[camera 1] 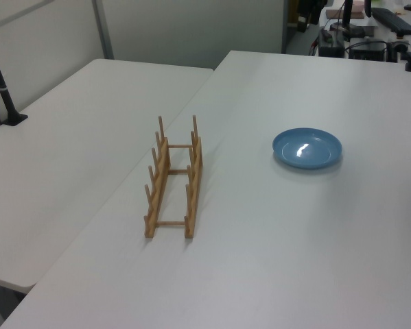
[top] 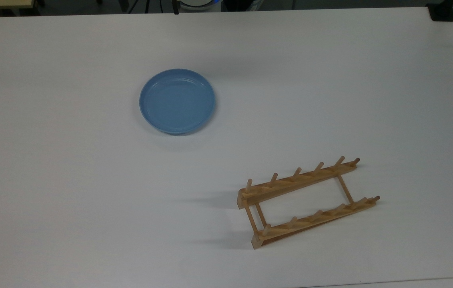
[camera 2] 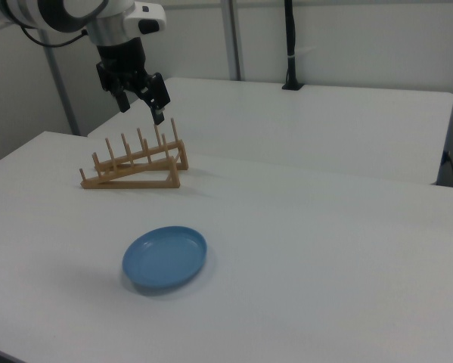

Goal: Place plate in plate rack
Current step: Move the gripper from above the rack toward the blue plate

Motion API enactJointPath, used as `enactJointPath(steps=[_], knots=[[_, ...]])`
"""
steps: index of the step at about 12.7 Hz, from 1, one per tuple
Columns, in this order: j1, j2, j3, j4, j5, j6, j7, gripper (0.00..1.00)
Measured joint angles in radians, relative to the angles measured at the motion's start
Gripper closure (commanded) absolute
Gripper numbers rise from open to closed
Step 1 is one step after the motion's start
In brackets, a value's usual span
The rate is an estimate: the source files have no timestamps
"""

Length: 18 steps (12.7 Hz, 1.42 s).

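The light-blue plate [top: 177,101] [camera 1: 307,148] [camera 2: 165,257] lies flat and upright on the white table, with nothing in it. The wooden plate rack [top: 306,200] [camera 1: 172,179] [camera 2: 133,164] stands apart from it, its two pegged rails holding nothing. In the right view my gripper [camera 2: 141,106] hangs in the air at the upper left, open, with nothing between its dark fingers [camera 2: 159,112]. It appears over the rack's far end in the right view, well above the table and the plate.
A second white table [camera 1: 88,110] [camera 2: 324,121] butts against this one beyond the rack. A black pole on a clamp [camera 1: 6,96] [camera 2: 290,45] stands at its far edge. A black block [top: 442,12] sits at the top view's upper right corner.
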Motion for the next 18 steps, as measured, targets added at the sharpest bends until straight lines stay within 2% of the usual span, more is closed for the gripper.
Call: enactJointPath(steps=[15,18], knots=[[0.0,0.0,0.0,-0.006,0.0,0.0,0.003,0.0],[-0.001,0.0,-0.001,-0.031,-0.035,-0.011,-0.152,0.0]])
